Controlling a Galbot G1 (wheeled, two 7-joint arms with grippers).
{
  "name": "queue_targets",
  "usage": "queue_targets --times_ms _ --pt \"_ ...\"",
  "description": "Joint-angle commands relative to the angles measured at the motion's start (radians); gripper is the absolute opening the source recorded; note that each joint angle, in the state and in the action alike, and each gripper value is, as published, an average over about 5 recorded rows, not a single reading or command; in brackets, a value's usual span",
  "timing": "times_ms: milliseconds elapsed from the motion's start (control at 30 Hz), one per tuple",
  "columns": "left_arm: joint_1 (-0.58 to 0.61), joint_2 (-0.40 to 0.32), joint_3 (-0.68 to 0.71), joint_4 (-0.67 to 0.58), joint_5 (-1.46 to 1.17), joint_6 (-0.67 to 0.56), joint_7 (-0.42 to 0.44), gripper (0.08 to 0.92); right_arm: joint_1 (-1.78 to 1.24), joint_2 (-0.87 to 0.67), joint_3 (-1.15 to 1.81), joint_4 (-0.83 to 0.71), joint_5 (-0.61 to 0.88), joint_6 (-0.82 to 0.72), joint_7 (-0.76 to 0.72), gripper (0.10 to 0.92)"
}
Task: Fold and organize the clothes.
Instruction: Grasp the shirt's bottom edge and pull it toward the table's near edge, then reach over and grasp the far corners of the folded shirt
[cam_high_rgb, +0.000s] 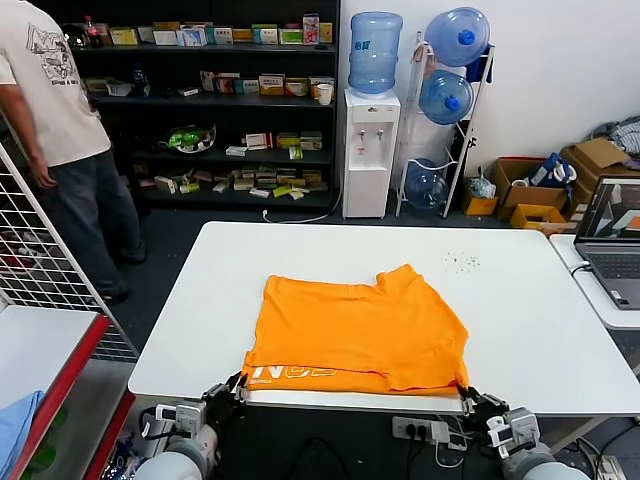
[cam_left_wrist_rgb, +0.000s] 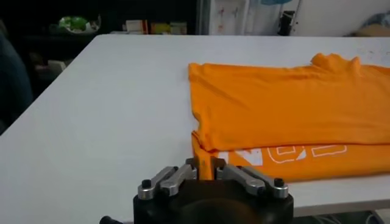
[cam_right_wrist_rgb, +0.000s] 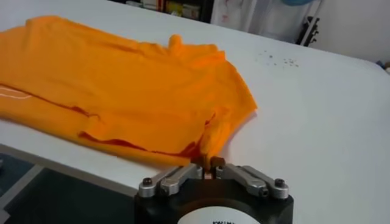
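Observation:
The orange T-shirt (cam_high_rgb: 355, 330) lies partly folded on the white table (cam_high_rgb: 500, 300), its near strip showing white lettering (cam_high_rgb: 290, 374). My left gripper (cam_high_rgb: 237, 388) is at the table's near edge, shut on the shirt's near left corner (cam_left_wrist_rgb: 204, 165). My right gripper (cam_high_rgb: 466, 396) is at the near edge too, shut on the shirt's near right corner (cam_right_wrist_rgb: 210, 149). The shirt (cam_left_wrist_rgb: 286, 115) spreads away from both grippers, and in the right wrist view it (cam_right_wrist_rgb: 122, 91) lies rumpled with a folded layer on top.
A laptop (cam_high_rgb: 615, 235) sits on a side table at the right. A person (cam_high_rgb: 60, 130) stands at the far left by shelves. A blue cloth (cam_high_rgb: 15, 425) lies on a low surface at the near left. Small specks (cam_high_rgb: 460, 262) dot the table's far right.

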Motion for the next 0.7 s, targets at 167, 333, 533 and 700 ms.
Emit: queue_targets --times_ms 167,333,533,700 --pt "-0.068 0.02 -0.006 -0.047 0.06 -0.047 0.012 0.455 0.027 -0.03 0.038 0.071 0.11 0.061 0.054 0.479" --pt "-0.249 0.011 0.033 0.062 0.027 -0.056 0.039 0.602 0.198 -0.064 0.016 -0.041 0.209 0.098 0.047 0.618" --pt "-0.524 -0.004 0.134 0.288 -0.071 -0.052 0.052 0.77 0.492 -0.098 -0.075 -0.261 0.35 0.059 -0.011 0.78" --pt "-0.702 -0.056 0.231 0.486 -0.108 -0.05 0.069 0.82 0.73 -0.072 -0.193 -0.456 0.381 0.023 -0.066 0.821"
